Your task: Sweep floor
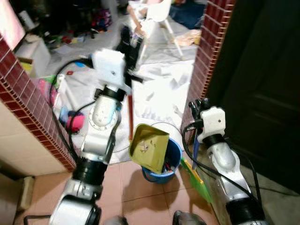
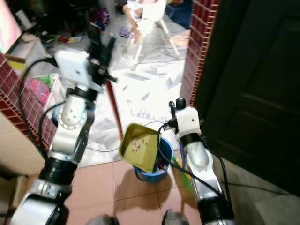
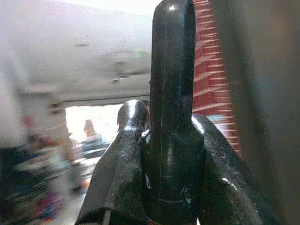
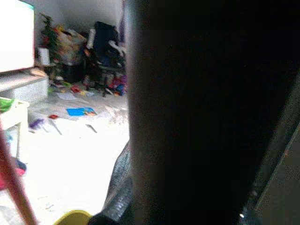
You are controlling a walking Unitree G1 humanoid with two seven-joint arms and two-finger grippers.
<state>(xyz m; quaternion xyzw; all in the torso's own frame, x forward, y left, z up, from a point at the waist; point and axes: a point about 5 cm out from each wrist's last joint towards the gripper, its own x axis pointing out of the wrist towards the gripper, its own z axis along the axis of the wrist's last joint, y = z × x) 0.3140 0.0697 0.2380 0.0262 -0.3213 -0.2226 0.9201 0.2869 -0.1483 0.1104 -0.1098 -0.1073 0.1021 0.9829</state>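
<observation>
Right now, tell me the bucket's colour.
Blue; the bucket shows best in the left eye view.

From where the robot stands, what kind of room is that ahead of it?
Probably a lived-in family home: a white high chair stands on the pale floor, toys and clutter lie beyond, and red brick-tiled walls frame the doorway where a blue bucket and yellow dustpan sit.
</observation>
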